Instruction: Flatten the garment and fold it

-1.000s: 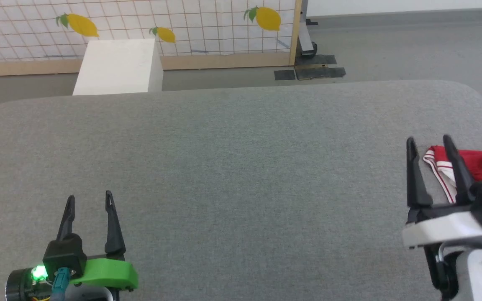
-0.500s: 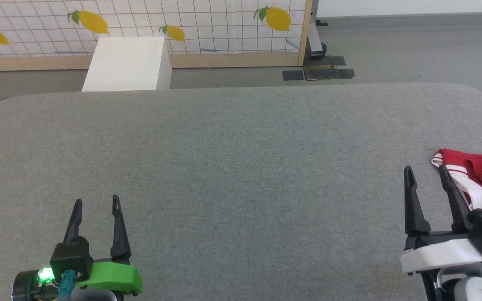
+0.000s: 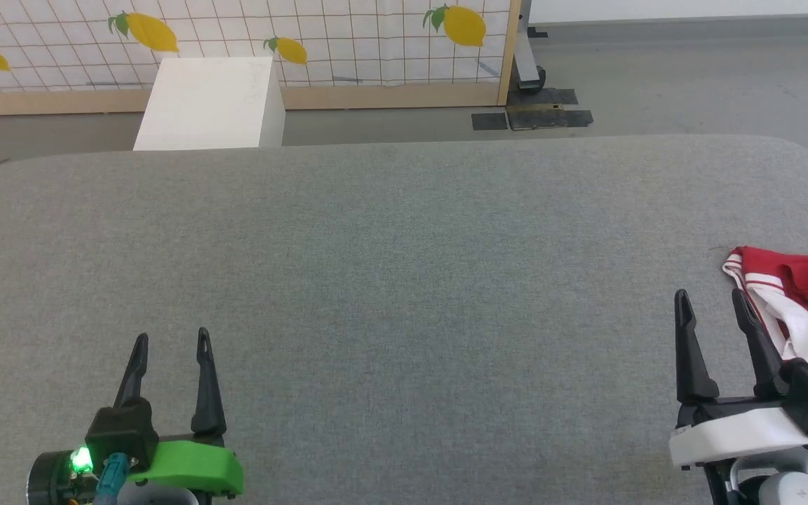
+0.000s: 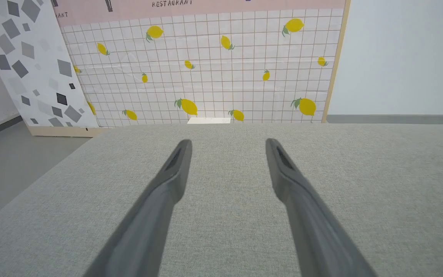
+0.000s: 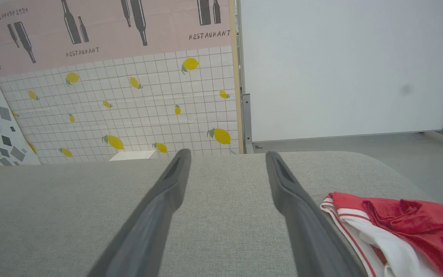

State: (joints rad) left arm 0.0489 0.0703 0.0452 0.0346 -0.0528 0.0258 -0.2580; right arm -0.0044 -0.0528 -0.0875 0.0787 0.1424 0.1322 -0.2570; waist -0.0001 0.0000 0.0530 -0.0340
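Lying bunched on the surface (image 3: 404,280), the garment (image 3: 807,294) sits beside the right claw (image 3: 709,296); that and the left claw (image 3: 172,335) gape empty.

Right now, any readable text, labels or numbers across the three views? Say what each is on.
"RESTAURANT": on the pink bottle-print panel in the right wrist view, repeated several times; the far-left copies are tilted or cut off.
"RESTAURANT": same panel at the top edge of the left wrist view, with a cut-off "ANT" further left.
The garment: crumpled, no lettering or number is showing.
Head view: nothing readable.
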